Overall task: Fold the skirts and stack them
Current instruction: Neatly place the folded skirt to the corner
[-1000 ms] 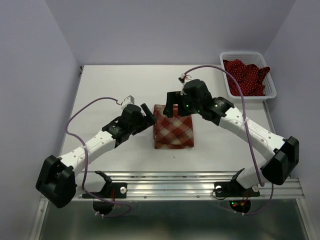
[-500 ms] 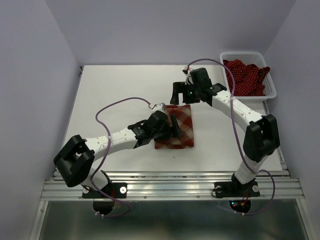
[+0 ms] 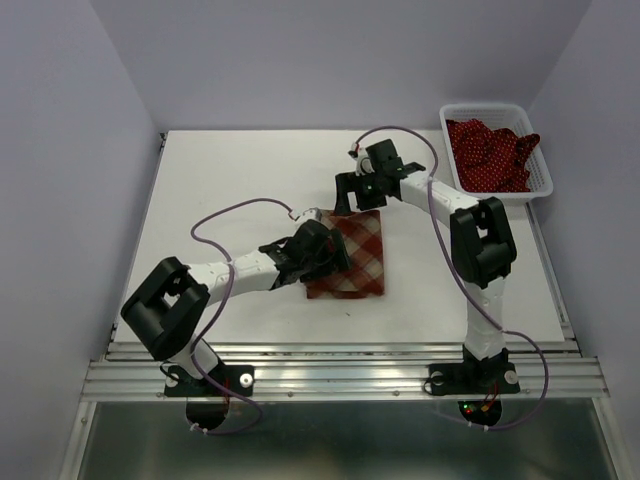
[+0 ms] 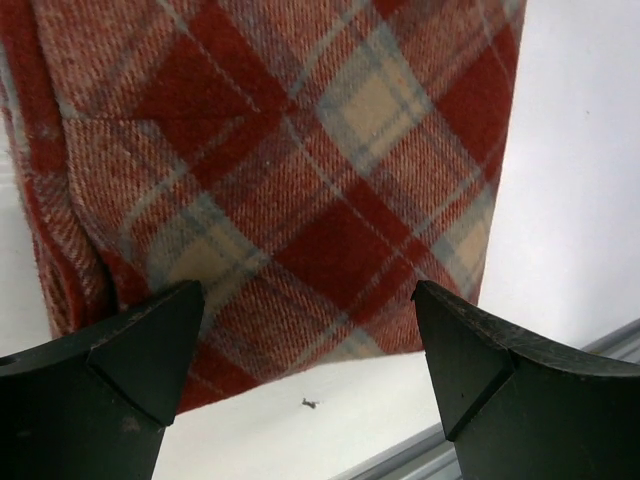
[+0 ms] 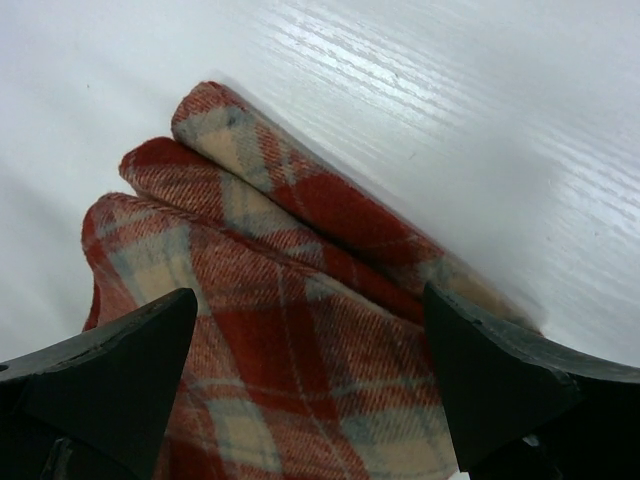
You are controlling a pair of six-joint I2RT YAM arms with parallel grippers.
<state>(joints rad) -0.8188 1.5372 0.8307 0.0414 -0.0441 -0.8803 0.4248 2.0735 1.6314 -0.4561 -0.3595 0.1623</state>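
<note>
The folded red-and-cream plaid cloth skirt (image 3: 360, 266) is laid mid-table, the left gripper (image 4: 308, 335) and right gripper (image 5: 310, 310) spread wide over it, nothing pinched — its fold seemingly done, a dark red polka-dot skirt (image 3: 490, 150) is probably to be fetched next from the white mesh basket (image 3: 497, 108).

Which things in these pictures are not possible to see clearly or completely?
- Top view: the polka-dot skirts lie bunched in the basket, too small to count.
- Top view: the left gripper covers the left part of the plaid skirt.
- Left wrist view: the top edge cuts off that skirt.
- Right wrist view: the bottom edge and the right gripper hide its near part.
</note>
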